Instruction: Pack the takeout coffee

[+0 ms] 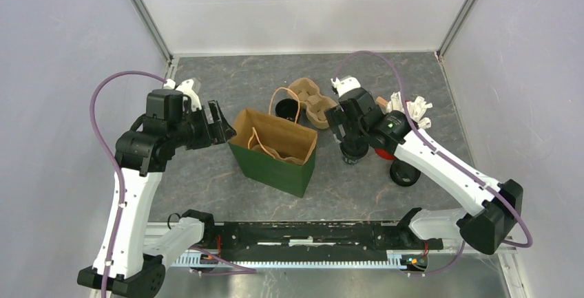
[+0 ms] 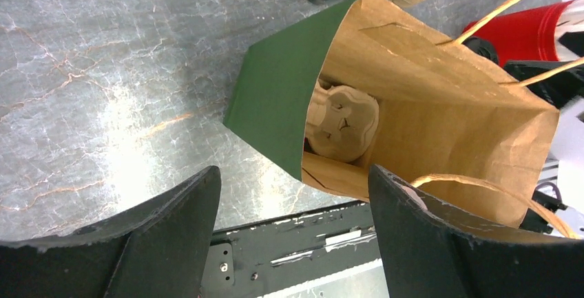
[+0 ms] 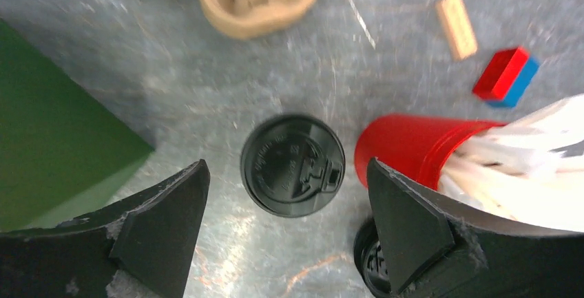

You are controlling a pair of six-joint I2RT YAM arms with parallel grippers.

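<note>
The right gripper (image 3: 288, 168) hangs with its jaws spread wide, slanting down over the coffee cup (image 3: 293, 164). The black lid sits below the two fingers (image 3: 162, 232) and neither one touches it. The cup stands upright on the table (image 1: 206, 184), near the right side of the paper bag (image 1: 275, 152) and clear of it. The right arm runs from its base at the near right corner diagonally forward and left toward the bag, with the wrist bent downward above the cup. Farther right of the bag than the coffee, just beside it, is a red cup (image 3: 413, 148) full of white sticks. A second lidded black cup (image 3: 375, 265) stands nearer the robot, and a red-and-blue block (image 3: 506, 74) and a wooden block (image 3: 458, 24) lie farther back. The left gripper (image 2: 293, 177) is also spread open and holds nothing. It hovers at the bag's left rim and tilts down toward its mouth. The left arm rises from the near left corner, folds at the elbow and turns right toward the bag. The bag stands upright and open, with a brown pulp tray (image 2: 341, 119) inside it. Behind the bag lie another pulp tray (image 1: 311, 103) and a third black cup (image 1: 284, 109).
</note>
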